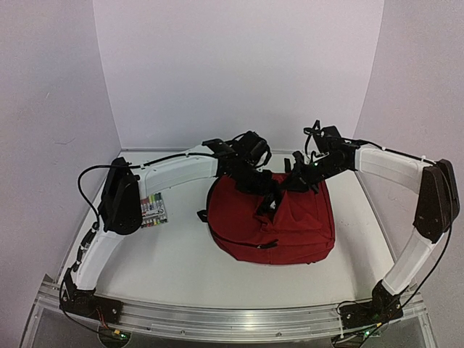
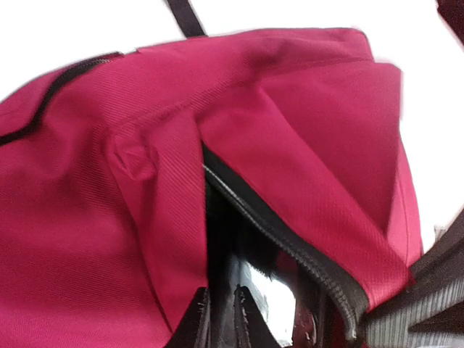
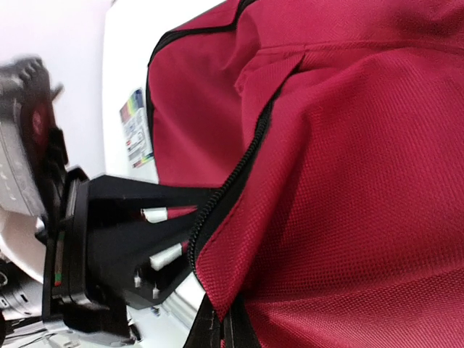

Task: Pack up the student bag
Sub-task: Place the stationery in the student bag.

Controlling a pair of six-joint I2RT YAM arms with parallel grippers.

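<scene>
The student bag [image 1: 290, 221] is a dark red backpack lying in the middle of the table, its top zip open towards the back. My right gripper [image 3: 219, 330] is shut on the red edge of the bag's opening [image 3: 225, 283] and holds it up; it also shows in the top view [image 1: 293, 180]. My left gripper [image 2: 219, 319] is at the mouth of the opening [image 2: 239, 217], its jaws close together but empty, with a dark glossy shape beyond them inside the bag. From above it sits at the bag's top [image 1: 262, 190]. The bag's inside is dark and hidden.
A flat pack of coloured markers [image 1: 154, 210] lies on the table left of the bag, under the left arm; it also shows in the right wrist view [image 3: 136, 129]. A black strap [image 2: 185, 16] trails from the bag. White walls close in the back and sides.
</scene>
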